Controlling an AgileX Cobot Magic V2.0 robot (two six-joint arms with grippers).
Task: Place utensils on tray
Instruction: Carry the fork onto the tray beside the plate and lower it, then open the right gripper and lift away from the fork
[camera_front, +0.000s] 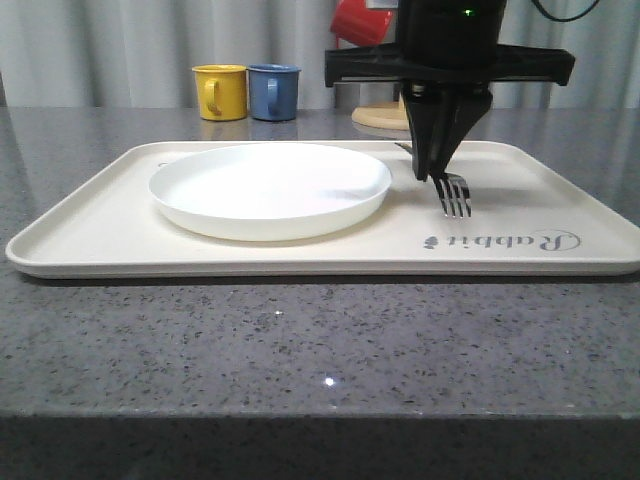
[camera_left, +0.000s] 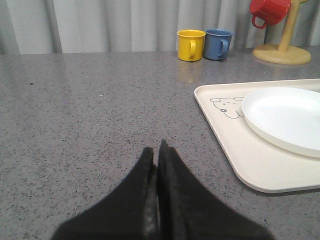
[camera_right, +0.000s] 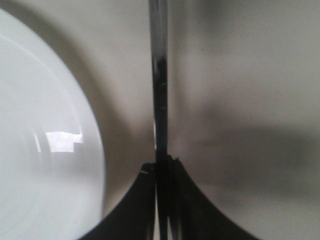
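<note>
The cream tray (camera_front: 100, 235) lies across the grey table with the round white plate (camera_front: 270, 185) on its left half. A silver fork (camera_front: 455, 195) is held just above the tray to the right of the plate, tines toward the front. My right gripper (camera_front: 430, 172) points down onto the fork and is shut on its handle (camera_right: 159, 75); the right wrist view shows that handle running out from between the fingers (camera_right: 145, 200), next to the plate's rim (camera_right: 40, 140). My left gripper (camera_left: 157, 147) is shut and empty, over bare table to the left of the tray (camera_left: 235, 150).
A yellow mug (camera_front: 220, 92) and a blue mug (camera_front: 273, 92) stand behind the tray. A red mug (camera_front: 362, 22) hangs on a wooden stand (camera_front: 380, 116) at the back right. Bare table lies left of the tray (camera_left: 75, 125) and in front of it.
</note>
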